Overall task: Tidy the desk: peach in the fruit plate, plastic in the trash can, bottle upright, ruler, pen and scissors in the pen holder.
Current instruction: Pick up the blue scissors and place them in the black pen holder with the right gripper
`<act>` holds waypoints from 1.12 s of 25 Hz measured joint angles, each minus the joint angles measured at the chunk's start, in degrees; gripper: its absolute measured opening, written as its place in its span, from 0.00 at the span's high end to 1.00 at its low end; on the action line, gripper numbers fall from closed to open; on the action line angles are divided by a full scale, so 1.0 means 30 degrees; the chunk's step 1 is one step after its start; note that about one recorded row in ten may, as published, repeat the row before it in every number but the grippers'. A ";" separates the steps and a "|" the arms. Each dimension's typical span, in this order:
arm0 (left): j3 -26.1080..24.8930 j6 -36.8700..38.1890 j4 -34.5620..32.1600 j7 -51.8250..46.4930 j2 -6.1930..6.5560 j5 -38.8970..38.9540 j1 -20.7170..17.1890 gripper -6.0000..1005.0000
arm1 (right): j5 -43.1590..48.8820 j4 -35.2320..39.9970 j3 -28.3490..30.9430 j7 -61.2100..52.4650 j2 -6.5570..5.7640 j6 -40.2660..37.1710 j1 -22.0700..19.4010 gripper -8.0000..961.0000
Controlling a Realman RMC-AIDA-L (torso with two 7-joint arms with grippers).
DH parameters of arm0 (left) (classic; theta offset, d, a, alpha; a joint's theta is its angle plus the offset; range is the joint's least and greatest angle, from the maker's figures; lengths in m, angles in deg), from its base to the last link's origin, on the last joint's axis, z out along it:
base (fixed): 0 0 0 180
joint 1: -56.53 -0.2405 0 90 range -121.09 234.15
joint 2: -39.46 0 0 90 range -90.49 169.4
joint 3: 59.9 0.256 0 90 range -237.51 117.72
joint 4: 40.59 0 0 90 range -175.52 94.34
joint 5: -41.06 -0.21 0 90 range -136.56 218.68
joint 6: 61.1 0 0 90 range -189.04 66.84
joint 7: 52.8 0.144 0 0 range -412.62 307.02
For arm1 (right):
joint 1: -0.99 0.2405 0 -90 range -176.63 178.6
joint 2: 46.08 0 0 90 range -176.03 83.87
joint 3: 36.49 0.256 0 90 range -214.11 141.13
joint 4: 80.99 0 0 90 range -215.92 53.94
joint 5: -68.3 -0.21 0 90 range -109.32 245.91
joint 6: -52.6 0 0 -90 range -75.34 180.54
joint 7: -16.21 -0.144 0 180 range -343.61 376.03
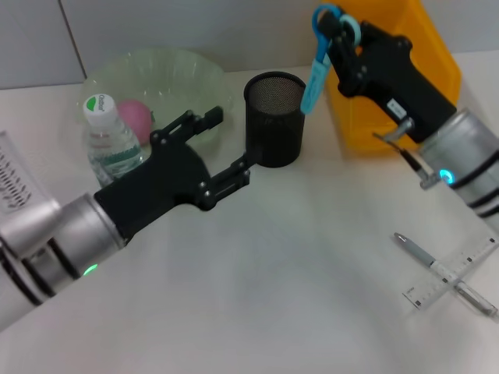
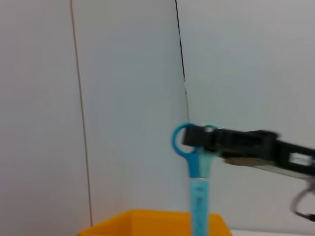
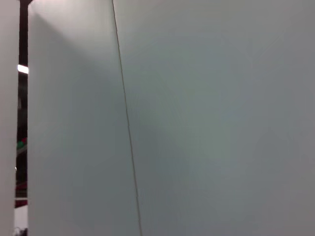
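Landmark: black mesh pen holder (image 1: 274,118), upright on the white desk (image 1: 296,296). Orange trash can (image 1: 390,86) just right of it. Green fruit plate (image 1: 160,82) to its left, pink peach (image 1: 135,115) inside. Left gripper (image 1: 224,148) raised at the holder's left side, fingers spread wide, holding nothing. Right gripper (image 1: 337,29) above and right of the holder, fingers clamped on blue scissors (image 1: 318,66) by the handles, blades hanging over the rim. Bottle (image 1: 109,140) upright, further left of the holder. Ruler (image 1: 452,273) and pen (image 1: 443,274) crossed, well apart toward the near right.
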 joint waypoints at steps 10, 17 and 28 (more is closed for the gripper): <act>0.0054 0.2302 0.0174 -0.0799 0.0494 -0.0276 -0.1820 0.23 | -0.0035 0.0307 0.0258 0.2466 0.0029 0.2999 0.2208 0.90; 0.0058 0.2725 0.0266 -0.1212 0.0650 -0.0314 -0.2164 0.21 | -0.0046 0.0345 0.0186 0.2585 0.0029 0.4766 0.2716 0.90; -0.0008 0.3039 0.0678 -0.1271 0.0482 -0.0346 -0.1711 0.22 | -0.0047 0.0298 0.0130 0.2924 0.0053 0.7341 0.3081 0.90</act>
